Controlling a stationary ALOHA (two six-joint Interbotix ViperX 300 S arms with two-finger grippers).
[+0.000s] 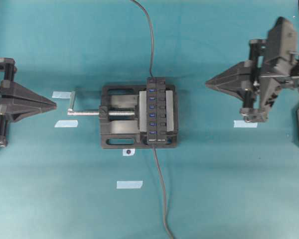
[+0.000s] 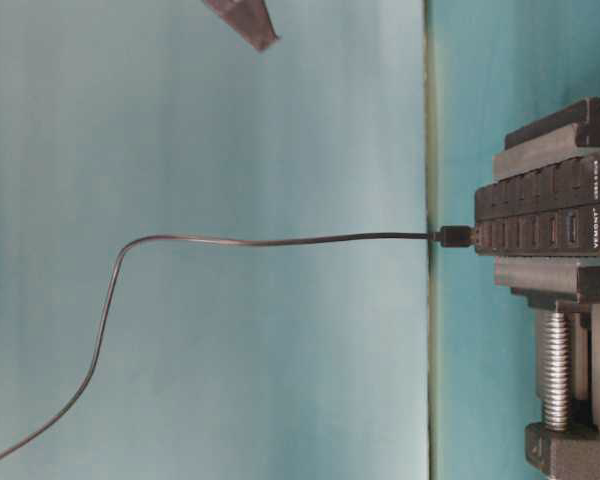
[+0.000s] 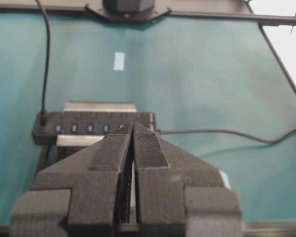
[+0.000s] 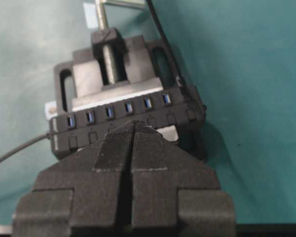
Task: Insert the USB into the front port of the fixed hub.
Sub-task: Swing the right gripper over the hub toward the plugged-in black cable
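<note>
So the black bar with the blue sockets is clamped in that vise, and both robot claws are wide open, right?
Not quite. The black bar does sit clamped in the vise, but both claws are shut: each wrist view shows the left gripper and the right gripper with fingers pressed together, holding nothing.

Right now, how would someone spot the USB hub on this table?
In the middle of the teal table sits a wide black vise with a silver screw handle. Clamped in it is the long narrow black hub, the only bar bearing a row of blue ports, a thin cable at each end.
</note>
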